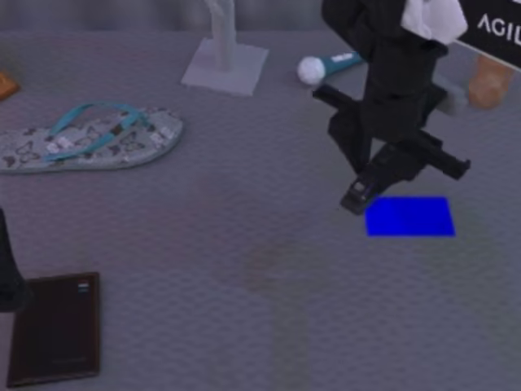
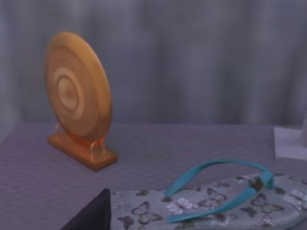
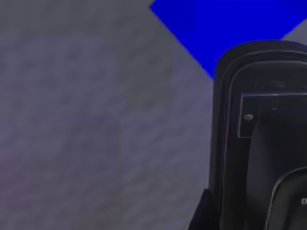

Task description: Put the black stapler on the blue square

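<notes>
Right pincer [image 1: 376,181] | grips black stapler [image 1: 356,197] | beside blue square [image 1: 409,217]

The right gripper [image 1: 368,181] held the black stapler [image 1: 356,196] just off the blue square's [image 1: 409,217] left edge. A flip-flop [image 1: 85,138] lay far left, a brown book [image 1: 55,328] near the bottom-left corner.

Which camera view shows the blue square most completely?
The top view: the whole blue square lies uncovered beside the black stapler that the right gripper carries. The right wrist view shows only a corner; the left wrist view shows none.
</notes>
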Robot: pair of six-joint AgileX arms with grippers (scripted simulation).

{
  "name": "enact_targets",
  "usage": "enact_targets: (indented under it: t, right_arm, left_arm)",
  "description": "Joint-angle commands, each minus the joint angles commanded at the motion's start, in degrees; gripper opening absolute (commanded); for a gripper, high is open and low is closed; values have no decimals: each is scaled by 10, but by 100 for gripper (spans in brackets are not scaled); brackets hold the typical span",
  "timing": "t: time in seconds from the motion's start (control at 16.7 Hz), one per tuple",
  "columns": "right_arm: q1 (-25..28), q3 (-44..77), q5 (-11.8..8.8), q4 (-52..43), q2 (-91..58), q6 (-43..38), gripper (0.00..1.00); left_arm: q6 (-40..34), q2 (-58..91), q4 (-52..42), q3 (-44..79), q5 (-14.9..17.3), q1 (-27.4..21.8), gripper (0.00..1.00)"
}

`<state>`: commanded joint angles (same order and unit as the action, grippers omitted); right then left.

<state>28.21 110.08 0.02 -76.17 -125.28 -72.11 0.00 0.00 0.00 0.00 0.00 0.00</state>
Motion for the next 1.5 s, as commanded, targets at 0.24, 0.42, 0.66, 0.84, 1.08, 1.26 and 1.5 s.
enact_targets:
  t: [0.24,0.42,0.66,0.84,1.08,1.26,1.5]
  right_arm:
    - [-36,-5,0,-4,1,-205,0]
    - [-60,-10,0,-1,9,-322,0]
    - [-78,-16,-1,5,21,-395,0]
    - [-79,-16,-1,6,21,-398,0]
    - [-76,-24,-1,15,18,-397,0]
    - [-77,-69,0,73,7,-397,0]
    - [-79,-147,0,180,-16,-398,0]
  left_arm:
    - [0,0,0,0,0,0,100]
    - [0,0,0,0,0,0,100]
    - [0,0,0,0,0,0,100]
    - [0,0,0,0,0,0,100]
    - [0,0,0,0,0,0,100]
    - [0,0,0,0,0,0,100]
    - [0,0,0,0,0,0,100]
